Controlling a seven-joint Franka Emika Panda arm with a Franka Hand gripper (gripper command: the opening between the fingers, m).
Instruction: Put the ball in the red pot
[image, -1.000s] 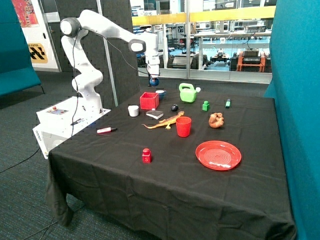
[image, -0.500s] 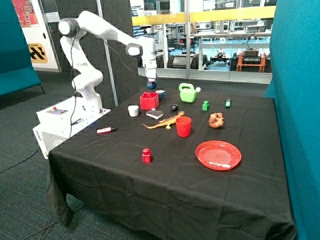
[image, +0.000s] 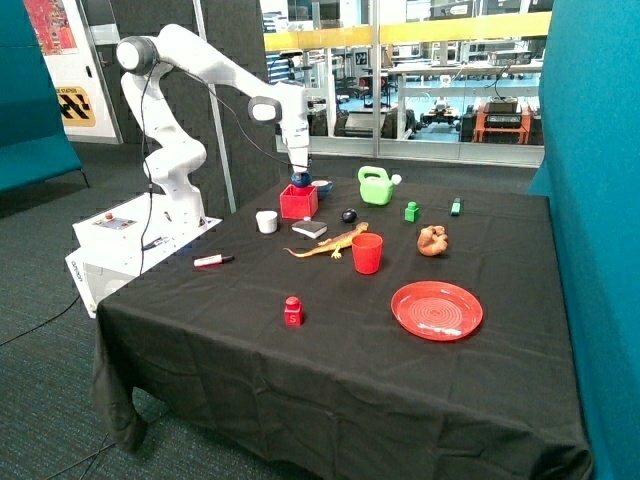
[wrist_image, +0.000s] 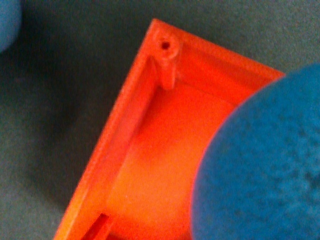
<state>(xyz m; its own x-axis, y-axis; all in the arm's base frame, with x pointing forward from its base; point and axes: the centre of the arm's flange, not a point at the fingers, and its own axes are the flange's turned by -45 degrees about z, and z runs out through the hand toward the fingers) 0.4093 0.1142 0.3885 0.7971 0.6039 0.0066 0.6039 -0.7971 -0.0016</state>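
The dark blue ball is held in my gripper, just above the open top of the square red pot at the back of the table. In the wrist view the ball fills one corner, close to the camera, with the red pot's inside floor and a corner of its rim right beneath it. The ball hangs over the pot's opening and is not resting inside. The fingers themselves are hidden by the ball in the wrist view.
A blue bowl sits just behind the pot, with a white cup and a dark flat card beside it. Nearby are a black roundish object, a green watering can, a toy lizard and a red cup.
The gripper has lowered the ball towards the red pot's opening.
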